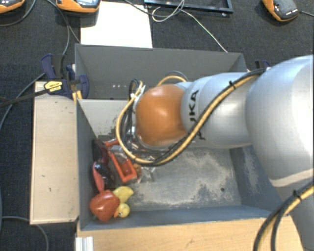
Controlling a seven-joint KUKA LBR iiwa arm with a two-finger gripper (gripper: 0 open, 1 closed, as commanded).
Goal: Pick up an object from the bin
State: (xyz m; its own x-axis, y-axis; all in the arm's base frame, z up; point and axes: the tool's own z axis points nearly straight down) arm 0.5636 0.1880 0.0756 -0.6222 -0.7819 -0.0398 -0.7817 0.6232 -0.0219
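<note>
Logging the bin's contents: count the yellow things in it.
2. A yellow lump lies in the bin's lower-left corner, right of a red round thing; a smaller yellow bit sits just below it. The arm may hide more.

Robotics lab: a large silver arm lettered KUKA reaches into a grey metal bin that stands on dark carpet. Loose cables trail across the floor, and orange-and-black devices lie along the far edge.
</note>
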